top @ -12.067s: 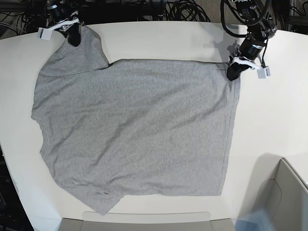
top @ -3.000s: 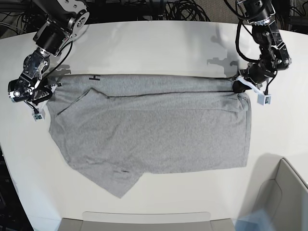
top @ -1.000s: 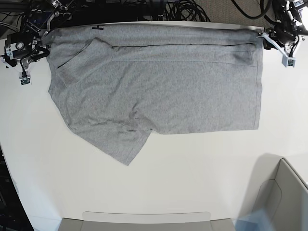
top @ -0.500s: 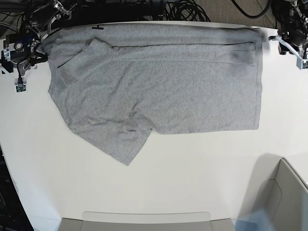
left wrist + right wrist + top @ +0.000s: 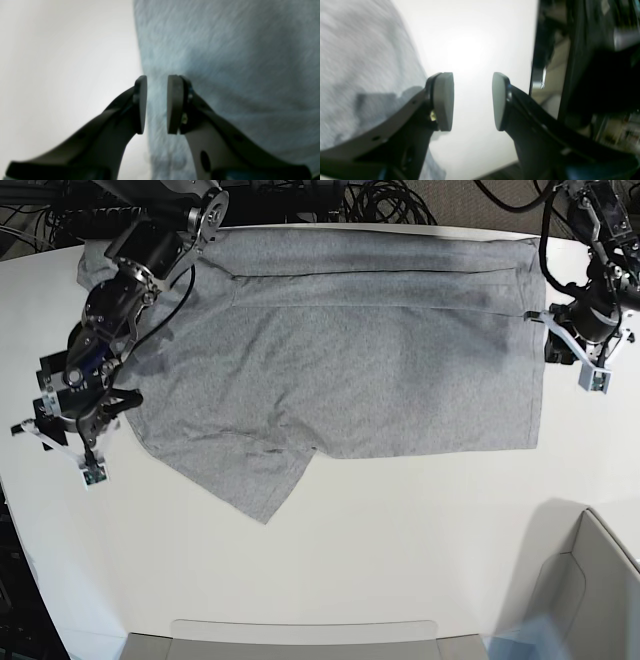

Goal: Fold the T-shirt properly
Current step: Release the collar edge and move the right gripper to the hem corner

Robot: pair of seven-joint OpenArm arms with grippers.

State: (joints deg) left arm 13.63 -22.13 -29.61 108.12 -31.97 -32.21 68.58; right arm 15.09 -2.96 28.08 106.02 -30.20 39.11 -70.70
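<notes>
The grey T-shirt (image 5: 340, 350) lies flat on the far half of the white table (image 5: 400, 530), its far strip folded over and one sleeve pointing toward the near left. No lettering shows. My left gripper (image 5: 552, 346) is at the shirt's right side edge. In the left wrist view it (image 5: 156, 105) is open with a narrow gap, its jaws well above the shirt's edge (image 5: 225, 62) and holding nothing. My right gripper (image 5: 108, 412) is at the shirt's left side. In the right wrist view it (image 5: 471, 101) is open over bare table, with the shirt (image 5: 365, 62) just beside its left finger.
A grey bin (image 5: 600, 580) stands at the near right corner and a flat grey tray (image 5: 300, 635) at the near edge. Black cables (image 5: 380, 200) lie behind the table. The table's edge (image 5: 535, 75) is close to my right gripper.
Both grippers have left the shirt's far corners and moved toward the near side, along its left and right edges. The shirt has stayed where it lay.
</notes>
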